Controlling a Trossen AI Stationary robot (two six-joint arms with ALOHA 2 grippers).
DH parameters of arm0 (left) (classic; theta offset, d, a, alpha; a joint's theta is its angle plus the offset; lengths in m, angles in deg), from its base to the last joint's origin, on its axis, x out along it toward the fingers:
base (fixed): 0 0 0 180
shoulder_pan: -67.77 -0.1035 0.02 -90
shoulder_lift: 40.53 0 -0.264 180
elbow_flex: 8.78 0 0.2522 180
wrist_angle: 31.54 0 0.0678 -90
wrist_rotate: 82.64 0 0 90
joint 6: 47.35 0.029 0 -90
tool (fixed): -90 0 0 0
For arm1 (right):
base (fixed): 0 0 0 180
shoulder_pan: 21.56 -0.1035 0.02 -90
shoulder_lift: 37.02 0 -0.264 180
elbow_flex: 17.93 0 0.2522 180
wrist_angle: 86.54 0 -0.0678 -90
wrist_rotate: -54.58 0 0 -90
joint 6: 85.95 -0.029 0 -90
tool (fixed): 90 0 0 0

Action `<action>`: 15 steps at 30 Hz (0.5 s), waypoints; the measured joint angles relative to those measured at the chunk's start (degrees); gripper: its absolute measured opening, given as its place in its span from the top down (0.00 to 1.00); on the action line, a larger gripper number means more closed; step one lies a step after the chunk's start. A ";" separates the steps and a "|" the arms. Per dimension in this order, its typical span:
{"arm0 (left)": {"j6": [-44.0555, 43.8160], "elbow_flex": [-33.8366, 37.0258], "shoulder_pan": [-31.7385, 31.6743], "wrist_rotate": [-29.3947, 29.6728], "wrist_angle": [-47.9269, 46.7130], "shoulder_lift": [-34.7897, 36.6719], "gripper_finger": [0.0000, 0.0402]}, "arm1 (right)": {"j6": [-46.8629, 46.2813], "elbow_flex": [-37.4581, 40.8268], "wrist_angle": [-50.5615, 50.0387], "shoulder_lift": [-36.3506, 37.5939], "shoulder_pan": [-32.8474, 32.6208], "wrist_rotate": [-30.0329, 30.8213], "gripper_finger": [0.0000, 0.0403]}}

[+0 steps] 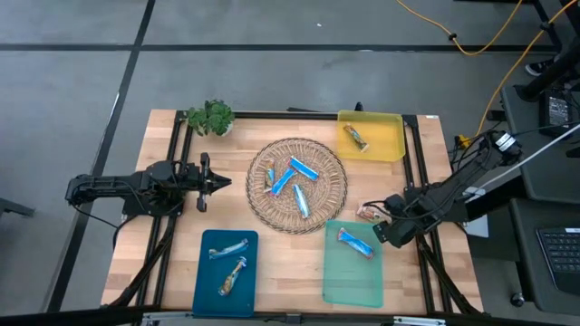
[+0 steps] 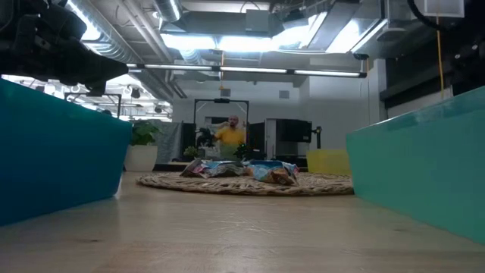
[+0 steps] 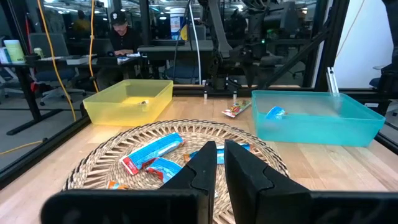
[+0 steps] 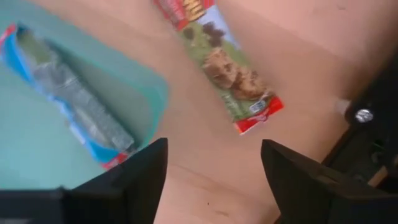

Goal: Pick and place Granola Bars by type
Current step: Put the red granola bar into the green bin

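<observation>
A round wicker mat (image 1: 297, 184) holds three bright blue bars (image 1: 304, 168) and an orange-brown one (image 1: 269, 177). A blue tray (image 1: 204, 290) holds two silvery bars (image 1: 228, 249). A green tray (image 1: 353, 281) holds one blue bar (image 1: 355, 242), also in the right wrist view (image 4: 68, 93). A yellow tray (image 1: 385, 145) holds an orange-brown bar (image 1: 356, 137). One red-ended bar (image 1: 370, 213) (image 4: 227, 65) lies flat on the table by the green tray's far corner. My right gripper (image 1: 385, 226) (image 4: 214, 180) is open and empty just above that bar. My left gripper (image 1: 222, 181) (image 3: 219, 162) is shut and empty, left of the mat.
A leafy green sprig (image 1: 211, 116) stands at the table's far left. Black frame rails (image 1: 181, 154) run along the table's left and right sides. In the low view the blue tray wall (image 2: 53, 152) and green tray wall (image 2: 424, 167) flank the mat (image 2: 242, 182).
</observation>
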 joint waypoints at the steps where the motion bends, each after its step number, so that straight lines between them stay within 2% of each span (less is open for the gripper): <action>1: 0.00 0.01 0.00 0.00 0.02 0.00 0.94 | -1.15 0.00 -0.35 -0.44 -0.20 0.02 0.36; 9: 0.00 0.01 0.00 0.00 0.01 0.00 0.93 | -10.36 0.00 5.02 -3.90 -2.44 -1.68 0.36; 15: 0.00 0.02 0.00 0.02 0.02 0.02 0.94 | -12.38 0.00 6.22 -8.18 -2.85 -0.60 0.36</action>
